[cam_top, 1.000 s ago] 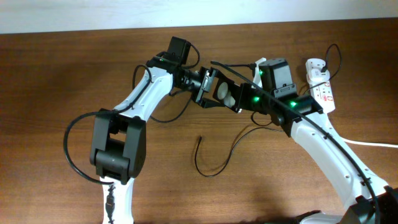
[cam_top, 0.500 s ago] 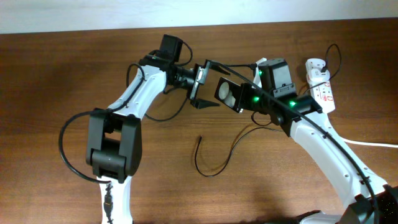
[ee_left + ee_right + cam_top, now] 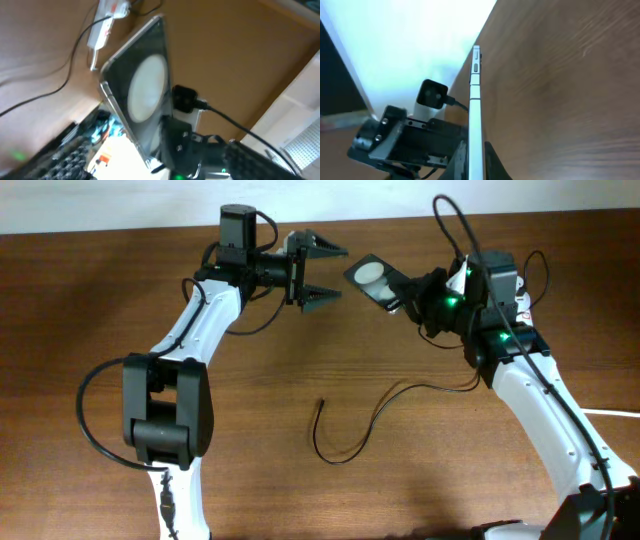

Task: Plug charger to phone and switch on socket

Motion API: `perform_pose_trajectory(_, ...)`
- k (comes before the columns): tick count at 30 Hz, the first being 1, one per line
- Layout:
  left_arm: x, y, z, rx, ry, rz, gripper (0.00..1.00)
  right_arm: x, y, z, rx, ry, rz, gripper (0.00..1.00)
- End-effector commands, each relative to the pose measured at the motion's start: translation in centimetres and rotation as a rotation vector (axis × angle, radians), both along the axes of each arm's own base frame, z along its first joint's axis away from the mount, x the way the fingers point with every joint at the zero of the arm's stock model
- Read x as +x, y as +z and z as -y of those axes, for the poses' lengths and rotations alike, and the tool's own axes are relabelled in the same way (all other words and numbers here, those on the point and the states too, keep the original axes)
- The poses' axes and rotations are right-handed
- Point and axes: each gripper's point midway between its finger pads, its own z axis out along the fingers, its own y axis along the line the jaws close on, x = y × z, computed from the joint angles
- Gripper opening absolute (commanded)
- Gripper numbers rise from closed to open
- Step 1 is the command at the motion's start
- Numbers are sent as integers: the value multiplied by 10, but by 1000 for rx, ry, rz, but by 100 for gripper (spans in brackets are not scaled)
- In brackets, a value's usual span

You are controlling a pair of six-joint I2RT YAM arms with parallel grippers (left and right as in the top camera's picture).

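My right gripper [image 3: 402, 293] is shut on the phone [image 3: 371, 275], a black glossy slab with a round white glare spot, and holds it tilted above the table's back. In the right wrist view the phone [image 3: 476, 107] shows edge-on between the fingers [image 3: 476, 162]. My left gripper [image 3: 340, 272] is open and empty just left of the phone, which fills the left wrist view [image 3: 142, 92]. The charger's black cable [image 3: 355, 442] lies loose on the table, its plug tip [image 3: 320, 405] free. The socket [image 3: 522, 307] is mostly hidden behind my right arm; it also shows in the left wrist view [image 3: 106, 22].
The socket's thick white cord [image 3: 610, 412] runs off the right edge. A pale wall borders the table's far edge [image 3: 100, 205]. Bare wooden tabletop [image 3: 80, 310] lies to the left and in front.
My left gripper has let go of the phone, opened, and swung back and left. My right gripper has carried the phone right and toward the back.
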Motion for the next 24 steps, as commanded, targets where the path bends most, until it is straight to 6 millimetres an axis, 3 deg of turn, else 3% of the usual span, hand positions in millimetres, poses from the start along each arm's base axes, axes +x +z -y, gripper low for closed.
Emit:
perform_pose_trajectory(1,11,5,0,4,54,-84,99,5,23,-3,80,-19,29,4)
perform_pose_trajectory(4,24,-1,-2,38,132,-71,99,19,45,1,79,-49,140,4)
perform_pose_trajectory(7,44,-5,-5,77,237,-30,99,19,46,1,149,-85,92,4)
perform_pose_trajectory(10,60,23,5,27,288,177,99,19,46,0,250,-135,14,4)
perform_pose_trajectory(16,58,26,31,34,318,217,99,16,46,-15,303,-147,-28,4)
perform_pose_trajectory(19,63,25,31,45,350,219,99,16,48,-17,302,-143,-16,4)
perform_pose_trajectory(21,60,13,31,64,357,93,99,15,48,-20,297,-134,-14,4)
perform_pose_trajectory(24,59,10,31,67,355,48,99,15,50,-22,276,-115,11,4)
